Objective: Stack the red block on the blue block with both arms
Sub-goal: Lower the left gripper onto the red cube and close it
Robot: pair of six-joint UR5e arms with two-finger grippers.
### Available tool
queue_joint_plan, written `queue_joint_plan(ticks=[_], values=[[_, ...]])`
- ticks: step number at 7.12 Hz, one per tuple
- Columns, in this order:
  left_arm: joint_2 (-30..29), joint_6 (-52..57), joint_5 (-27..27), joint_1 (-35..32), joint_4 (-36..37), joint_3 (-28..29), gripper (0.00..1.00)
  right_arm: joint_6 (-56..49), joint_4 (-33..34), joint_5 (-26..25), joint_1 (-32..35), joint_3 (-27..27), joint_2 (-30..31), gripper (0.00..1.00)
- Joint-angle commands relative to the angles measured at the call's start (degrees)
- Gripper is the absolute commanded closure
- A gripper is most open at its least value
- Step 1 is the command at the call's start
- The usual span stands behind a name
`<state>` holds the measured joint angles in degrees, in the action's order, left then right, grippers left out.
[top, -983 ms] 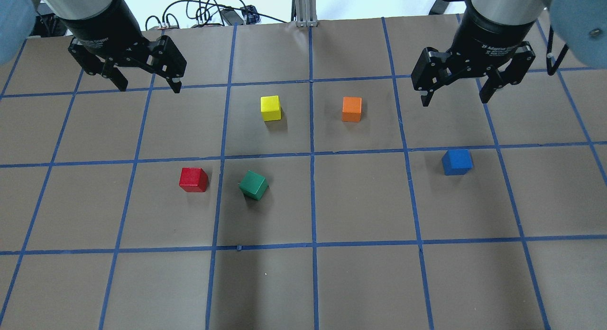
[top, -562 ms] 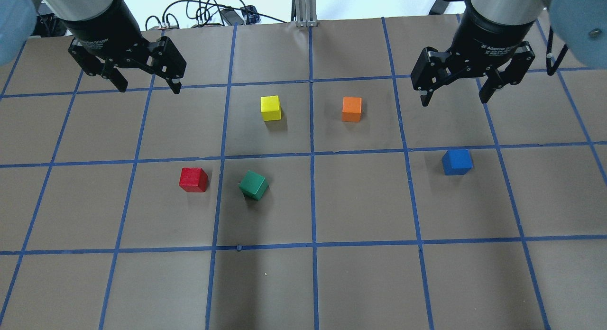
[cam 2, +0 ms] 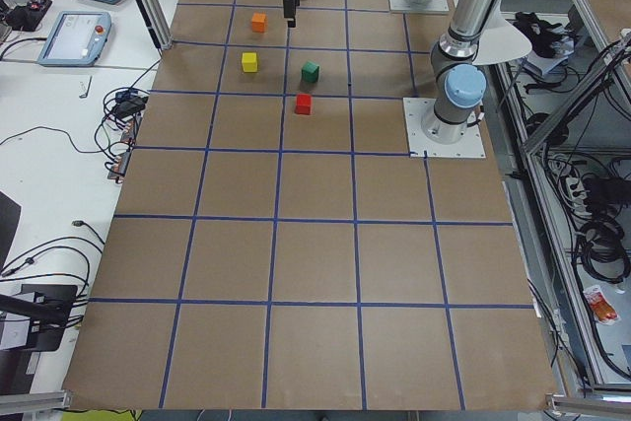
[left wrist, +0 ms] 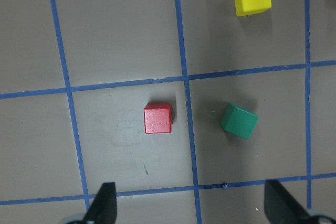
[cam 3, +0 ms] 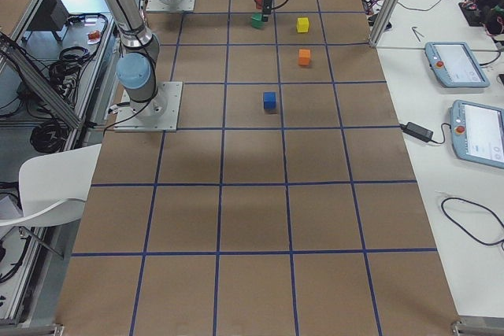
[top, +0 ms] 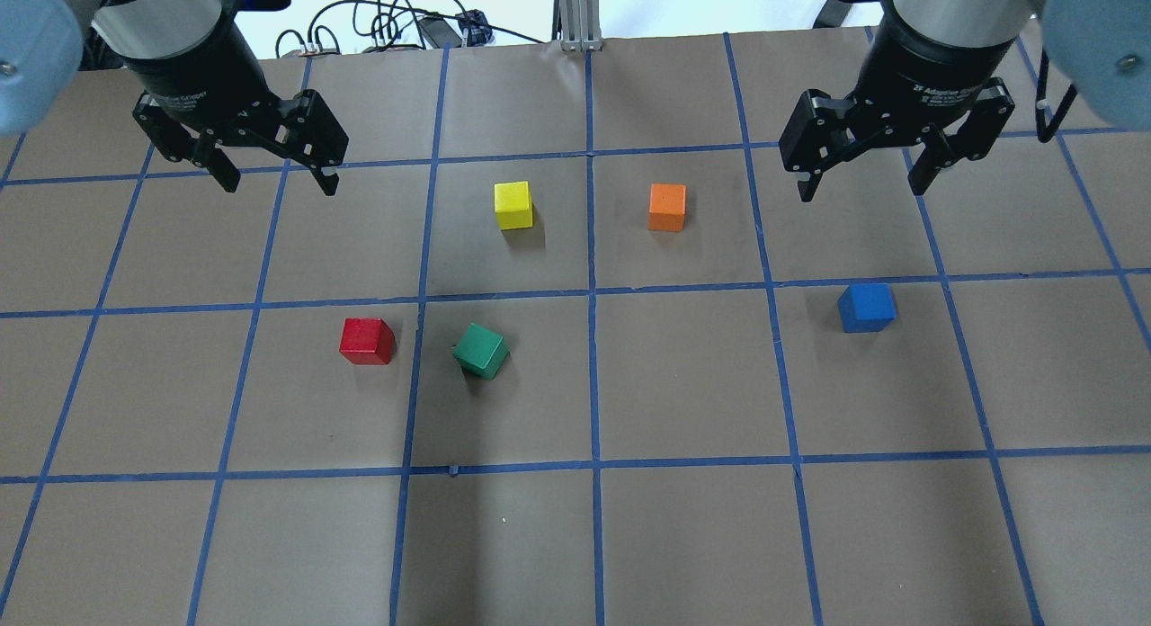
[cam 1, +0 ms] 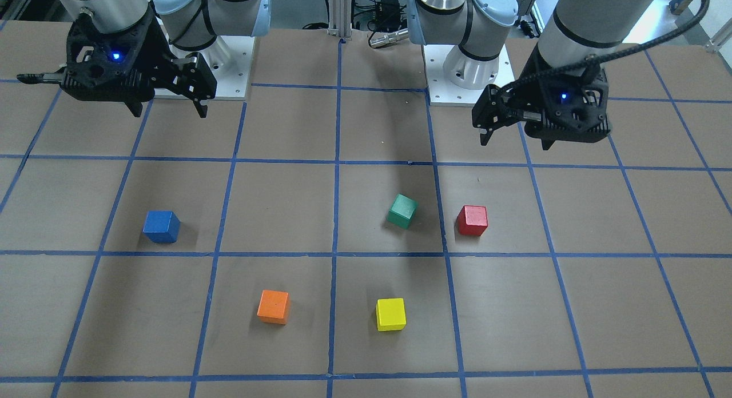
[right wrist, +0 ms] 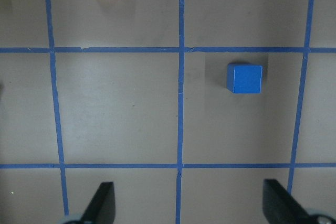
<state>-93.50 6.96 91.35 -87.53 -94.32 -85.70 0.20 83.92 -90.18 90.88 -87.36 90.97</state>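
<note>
Your left gripper [top: 279, 181] hangs spread and empty. It is the nearer tool to the red block [top: 367, 341], which sits just beside the green block [top: 481, 351] on that arm's side. Blue block [top: 867, 308]: well apart from the green block, toward the right gripper [top: 860, 190], likewise spread and empty. Five cubes, one per colour.

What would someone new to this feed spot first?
Five bright cubes dot the brown table with its blue tape grid: the red block beside a skewed green cube on the robot's left, the blue block alone on its right, a yellow cube and an orange cube farther out. The left gripper and right gripper hang open and empty above the table.
</note>
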Motion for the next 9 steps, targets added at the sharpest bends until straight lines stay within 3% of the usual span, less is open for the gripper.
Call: queue_joint_plan(ticks=[1, 5, 6, 9], values=[[-1.33, 2.95, -0.38, 3.66, 2.10, -6.54, 0.00, -0.02, 0.01, 0.00, 0.00, 0.00, 0.00, 0.00], [-4.31, 7.62, -0.38, 5.00, 31.75, -28.24, 0.00, -0.11, 0.28, -0.09, -0.17, 0.00, 0.00, 0.00], [-5.98, 7.37, -0.38, 5.00, 36.96, -31.25, 0.00, -0.02, 0.27, -0.09, -0.17, 0.00, 0.00, 0.00], [-10.38, 7.54, -0.38, 4.82, 40.43, -33.38, 0.00, -0.02, 0.27, -0.09, -0.17, 0.00, 0.00, 0.00]])
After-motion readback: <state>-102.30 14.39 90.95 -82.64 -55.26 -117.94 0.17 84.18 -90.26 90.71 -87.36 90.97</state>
